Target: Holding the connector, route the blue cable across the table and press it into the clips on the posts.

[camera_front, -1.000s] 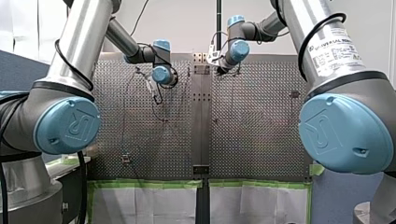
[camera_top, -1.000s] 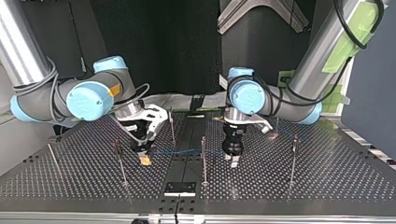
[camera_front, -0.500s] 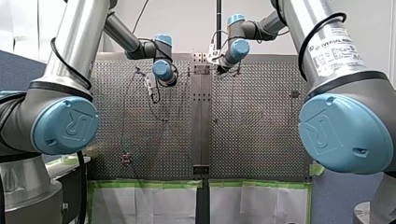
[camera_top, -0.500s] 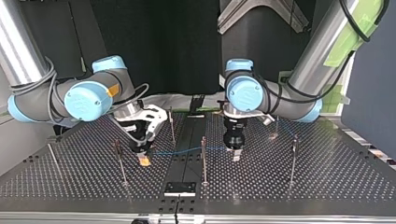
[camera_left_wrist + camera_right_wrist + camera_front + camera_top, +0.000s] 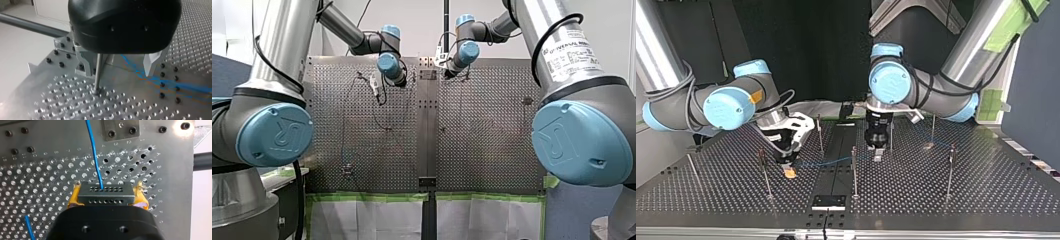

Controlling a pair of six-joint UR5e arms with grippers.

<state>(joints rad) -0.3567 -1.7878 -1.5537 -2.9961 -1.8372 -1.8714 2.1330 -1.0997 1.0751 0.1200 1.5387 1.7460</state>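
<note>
Right end effector (image 5: 106, 195): you've got the yellow pads (image 5: 72, 200) clamped on the two short ends of the black rectangular connector (image 5: 105, 198), one pad per end. The connector sits level across the jaws, with its rows of pin holes facing the camera. The thin blue cable (image 5: 94, 152) leaves the connector's far edge. It runs straight away over the perforated metal table (image 5: 37, 182) and passes beside a small screwed-down metal plate (image 5: 121, 130). Another bit of blue cable shows beside the end effector body.

Left end effector (image 5: 119, 65): your metal fingers (image 5: 152, 65) are spread wide with nothing gripped. A thin metal post (image 5: 98, 71) stands in the table between them, close to one finger; contact cannot be told. The blue cable (image 5: 175, 85) lies blurred on the table around the other finger; whether they touch is unclear.

Top view: the right end effector (image 5: 790, 169) is low over the table at the view's left, with a yellow pad at its tip. The blue cable (image 5: 828, 162) runs from it across the flat metal centre strip (image 5: 836, 150), past an upright post (image 5: 854, 170), to near the tip of the left end effector (image 5: 877, 154). That one hangs tip-down just right of centre.

Front view: both sit at the table's far end. The left end effector (image 5: 374, 84) and right end effector (image 5: 444, 64) are on either side of the strip, too small to read the fingers.
</note>
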